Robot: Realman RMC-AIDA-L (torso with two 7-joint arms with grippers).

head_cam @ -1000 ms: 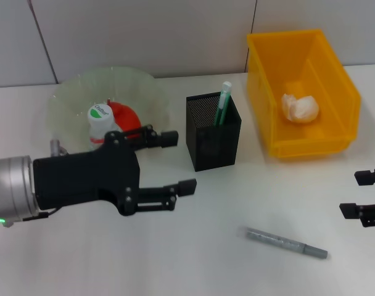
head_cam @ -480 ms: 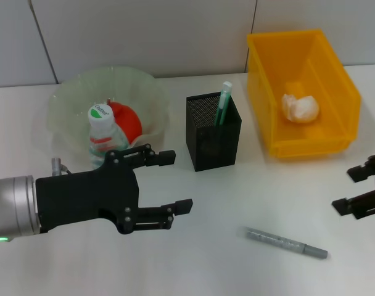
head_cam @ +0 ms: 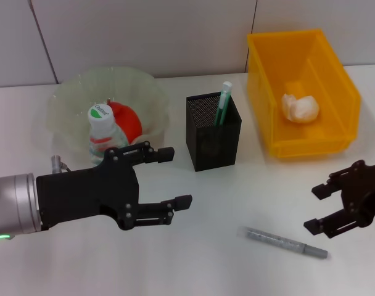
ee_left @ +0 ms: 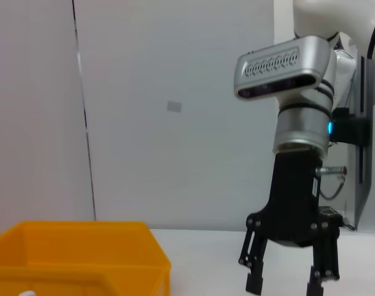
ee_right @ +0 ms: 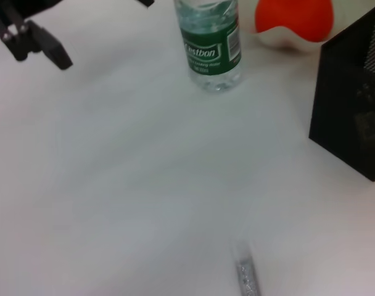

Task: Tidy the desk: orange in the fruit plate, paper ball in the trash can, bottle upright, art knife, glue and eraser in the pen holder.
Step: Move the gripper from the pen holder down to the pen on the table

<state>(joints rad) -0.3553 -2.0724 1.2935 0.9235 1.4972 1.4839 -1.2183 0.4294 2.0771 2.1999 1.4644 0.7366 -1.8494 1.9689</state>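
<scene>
right gripper (head_cam: 321, 209) hovering, jaws apart | art knife (head_cam: 286, 242) lying just beside lower jaw | left gripper (head_cam: 175, 177) idling, jaws apart, beside bottle (head_cam: 102, 134)

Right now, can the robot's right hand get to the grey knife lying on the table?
Probably yes. The right gripper is open just beside the art knife, with only bare table between them.
</scene>
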